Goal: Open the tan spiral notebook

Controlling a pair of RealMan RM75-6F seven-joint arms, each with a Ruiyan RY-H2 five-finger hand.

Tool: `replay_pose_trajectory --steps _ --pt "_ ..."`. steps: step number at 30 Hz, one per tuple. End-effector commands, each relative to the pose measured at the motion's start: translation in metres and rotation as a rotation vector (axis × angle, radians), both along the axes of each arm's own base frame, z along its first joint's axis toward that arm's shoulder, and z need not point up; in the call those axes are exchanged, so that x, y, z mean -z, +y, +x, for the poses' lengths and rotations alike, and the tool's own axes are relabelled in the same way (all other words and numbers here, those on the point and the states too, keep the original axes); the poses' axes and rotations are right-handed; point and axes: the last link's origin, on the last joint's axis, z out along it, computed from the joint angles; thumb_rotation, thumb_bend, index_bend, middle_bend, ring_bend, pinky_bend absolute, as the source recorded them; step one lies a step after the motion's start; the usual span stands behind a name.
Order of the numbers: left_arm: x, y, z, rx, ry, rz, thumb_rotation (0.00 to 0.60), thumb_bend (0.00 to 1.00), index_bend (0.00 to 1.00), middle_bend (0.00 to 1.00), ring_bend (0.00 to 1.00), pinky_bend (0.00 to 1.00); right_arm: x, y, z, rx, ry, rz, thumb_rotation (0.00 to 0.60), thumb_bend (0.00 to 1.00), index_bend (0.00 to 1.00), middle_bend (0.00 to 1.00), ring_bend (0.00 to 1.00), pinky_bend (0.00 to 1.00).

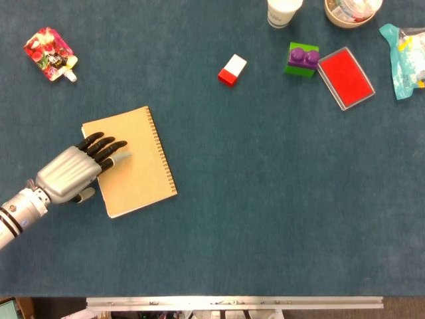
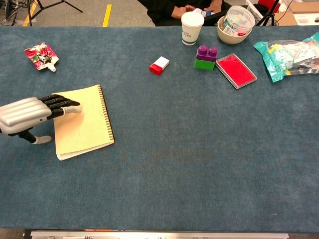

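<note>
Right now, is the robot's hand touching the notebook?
Cannot tell. In the chest view the left hand's fingers overlap the notebook, but neither contact nor gap shows plainly.

The left hand [image 1: 76,173] has a rounded silver-grey shell over its back, ribbed along its length. The fingers [image 1: 103,147] are glossy black, and some end in pale grey tips. Its thumb is dark with a light pad. The wrist is silver with black ring bands.

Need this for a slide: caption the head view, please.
Left hand reaches over the closed tan spiral notebook, fingers extended and overlapping its cover.
</note>
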Motion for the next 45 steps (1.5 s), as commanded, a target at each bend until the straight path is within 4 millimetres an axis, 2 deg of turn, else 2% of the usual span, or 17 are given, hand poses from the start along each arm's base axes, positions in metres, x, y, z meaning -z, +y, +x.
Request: replay_pose_trajectory --steps 1,9,23,33,45 --pt "-0.001 -0.002 -0.002 -0.004 0.006 -0.002 0.6 0.25 0.08 0.01 0.0 0.0 0.0 0.0 0.0 -0.001 -0.001 0.002 0.6 0.39 0.36 0.37 0.23 0.29" --pt "0.003 -0.003 -0.001 -0.014 -0.01 -0.005 0.6 0.25 0.08 0.01 0.0 0.0 0.001 0.0 0.0 -0.002 -0.003 0.005 0.6 0.39 0.36 0.37 0.23 0.29" --pt "0.021 0.007 0.015 -0.067 -0.115 -0.015 0.6 0.25 0.09 0.01 0.0 0.0 -0.001 0.002 -0.001 0.002 -0.002 -0.006 0.6 0.39 0.36 0.37 0.23 0.29" --pt "0.025 0.015 0.025 -0.104 -0.185 -0.019 0.6 0.26 0.11 0.02 0.0 0.0 -0.002 0.002 -0.001 0.0 -0.002 -0.018 0.6 0.39 0.36 0.37 0.23 0.29" --pt "0.03 0.024 0.051 -0.132 -0.295 -0.015 0.6 0.44 0.13 0.02 0.0 0.0 -0.003 0.002 -0.001 -0.01 -0.007 -0.031 0.6 0.39 0.36 0.37 0.23 0.29"
